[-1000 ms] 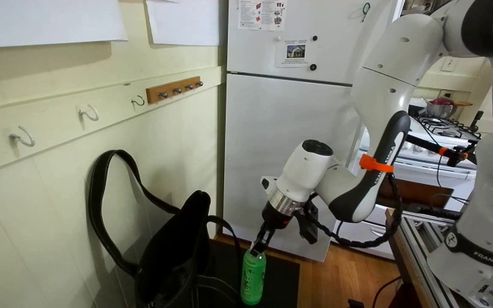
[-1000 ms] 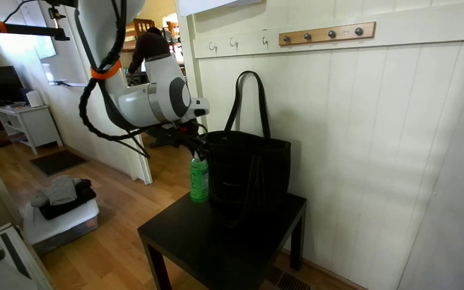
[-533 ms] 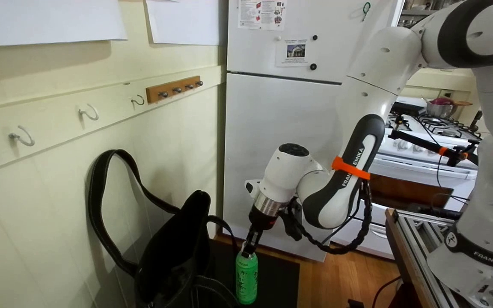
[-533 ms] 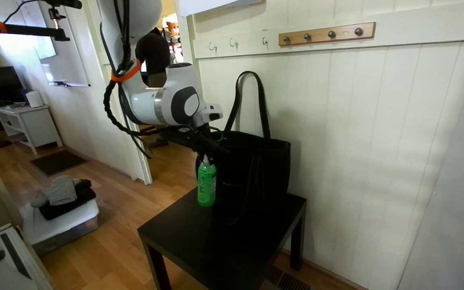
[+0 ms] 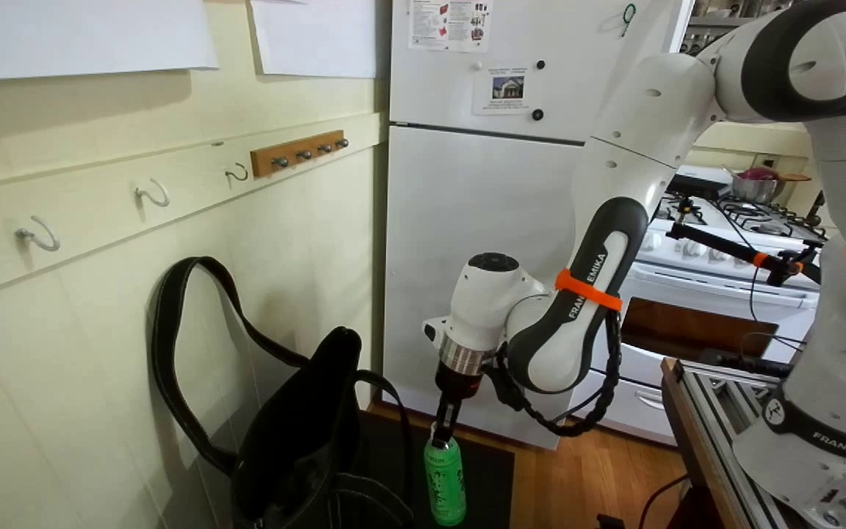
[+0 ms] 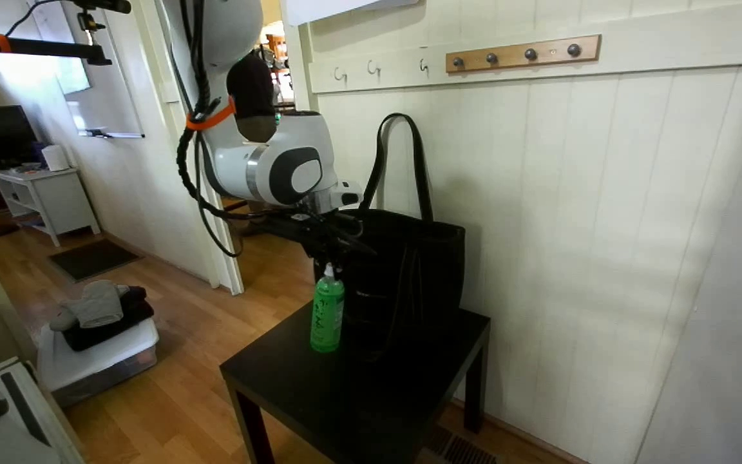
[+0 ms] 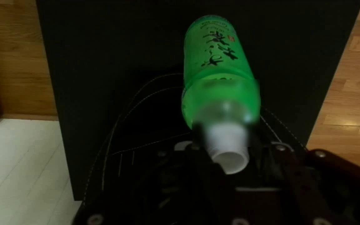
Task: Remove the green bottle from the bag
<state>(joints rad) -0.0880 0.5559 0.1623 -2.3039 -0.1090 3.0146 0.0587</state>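
Beside the bag [image 6: 409, 277], the hand [image 5: 443, 435] pinches the green bottle [image 5: 445, 483] by its neck.
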